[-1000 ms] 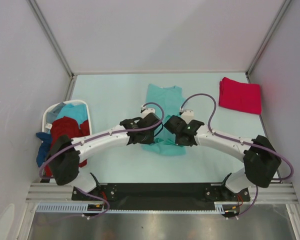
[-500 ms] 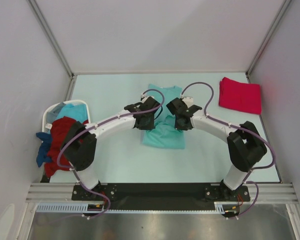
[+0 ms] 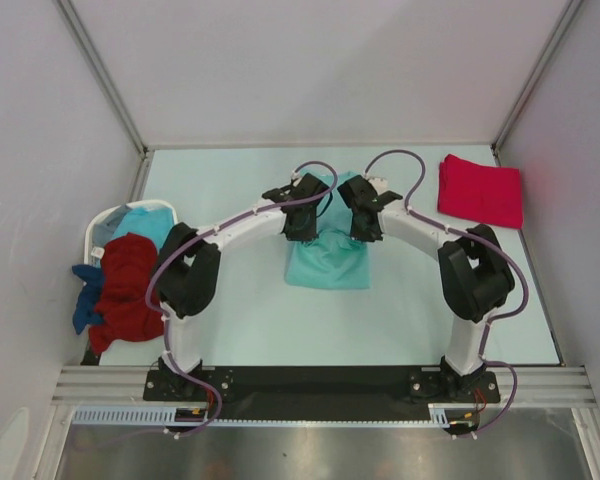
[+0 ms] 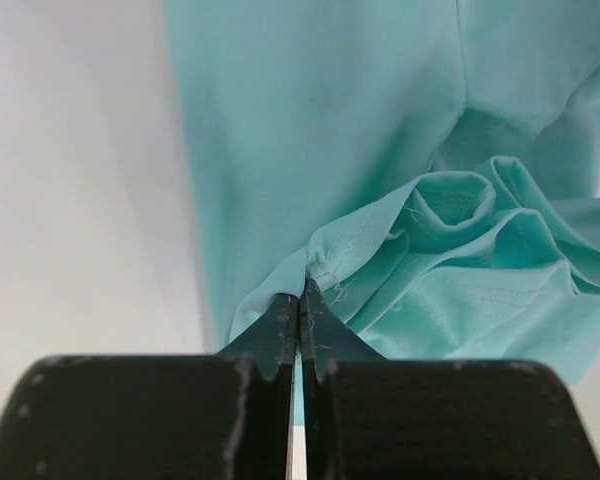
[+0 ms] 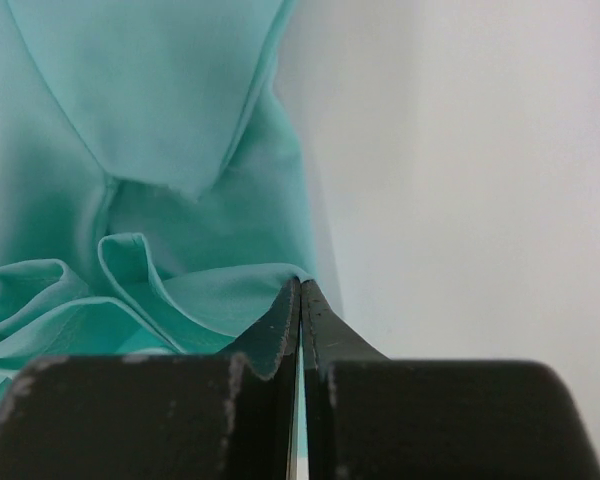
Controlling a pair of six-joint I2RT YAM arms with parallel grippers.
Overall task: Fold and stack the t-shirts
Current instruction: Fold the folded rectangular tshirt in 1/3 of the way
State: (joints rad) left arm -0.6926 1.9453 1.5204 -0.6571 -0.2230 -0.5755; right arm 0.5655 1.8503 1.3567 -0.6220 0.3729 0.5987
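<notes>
Pinching the teal t-shirt (image 3: 330, 265) mid-frame, the left gripper (image 4: 300, 292) is clamped tight. The right gripper (image 5: 300, 290) nips it likewise.

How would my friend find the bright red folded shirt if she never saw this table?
Look at the pale table, then go to its far right corner. The bright pinkish-red t-shirt lies there alone, folded flat and neat, unlike the dark red shirt crumpled at the white basket on the left.

Smooth, soft teal cloth shirt (image 4: 320, 150)
</notes>
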